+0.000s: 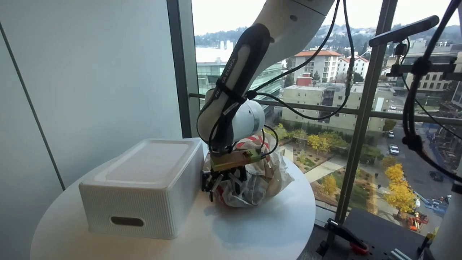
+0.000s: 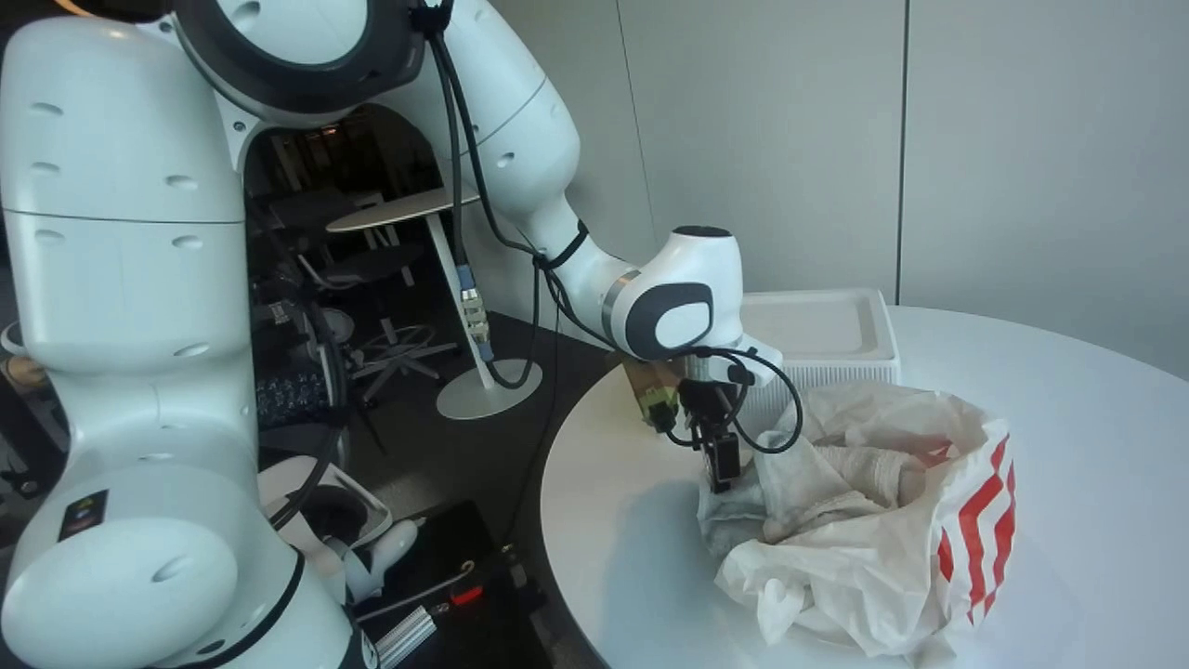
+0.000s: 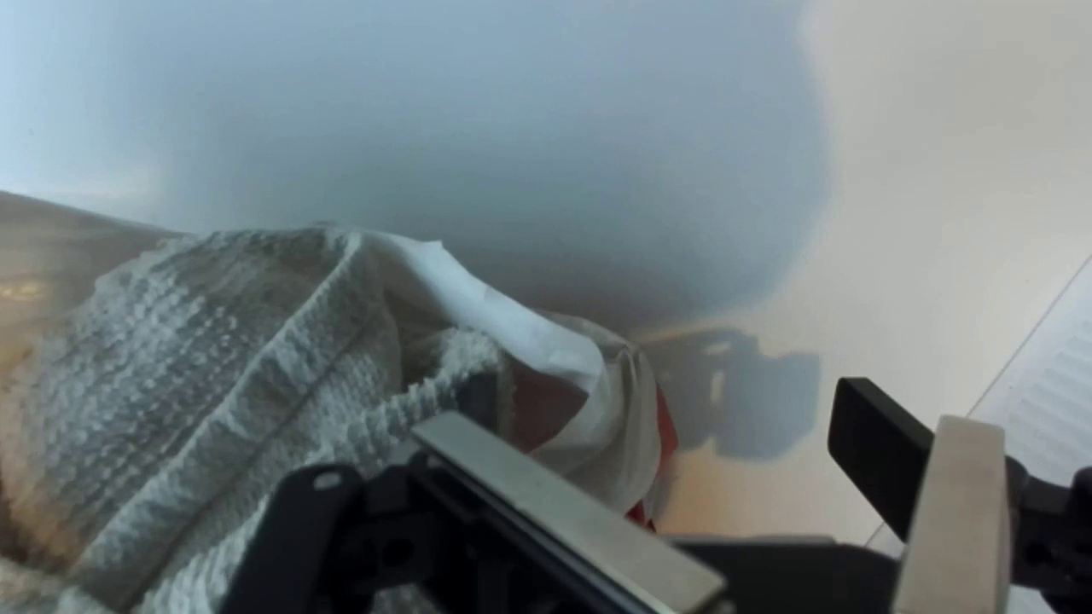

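My gripper points down at the edge of a crumpled white bag with red stripes, between it and a white box. In the wrist view the gripper has its fingers wide apart with nothing held between them. One finger is over the bag's rim, and the other is on the side toward the box. A grey textured towel lies in the bag's open mouth. In an exterior view the bag lies open with the towel inside, and the gripper is at its near edge. Whether a finger touches the bag I cannot tell.
A white ribbed box with a lid stands beside the gripper on a round white table. The box is behind the arm in an exterior view. Black cables loop from the wrist. A window and a wall border the table.
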### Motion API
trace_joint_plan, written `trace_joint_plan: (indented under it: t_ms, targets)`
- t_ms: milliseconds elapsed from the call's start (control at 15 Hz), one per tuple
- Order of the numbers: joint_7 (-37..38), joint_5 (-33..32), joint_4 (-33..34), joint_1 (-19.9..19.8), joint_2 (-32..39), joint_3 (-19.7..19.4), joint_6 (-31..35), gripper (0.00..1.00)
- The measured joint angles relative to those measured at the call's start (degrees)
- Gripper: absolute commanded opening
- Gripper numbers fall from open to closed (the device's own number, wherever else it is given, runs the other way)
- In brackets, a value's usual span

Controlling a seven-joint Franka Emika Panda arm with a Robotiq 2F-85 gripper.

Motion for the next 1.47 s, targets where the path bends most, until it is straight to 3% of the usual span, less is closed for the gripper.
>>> trace_joint_plan:
  t_ms: [267,333,400,1000,1067,1467]
  targets:
    - [-0.8,2.2,1.7,-1.1,2.7,-0.1,1.0,1.0]
    - [-1.1,2.7,2.1,-1.4,3.4,-0.1,1.0,0.75]
    - [-1.3,3.1,2.6,-1.5,4.0,-0.1,1.0,0.74]
    - [-2.3,5.8,4.1,-2.7,6.3,0.0,1.1,0.05]
    - [-2.5,6.8,4.1,-3.1,6.3,0.0,1.0,0.0]
    - [-10.3,17.3,3.7,-8.6,4.6,3.4,-0.7,0.0]
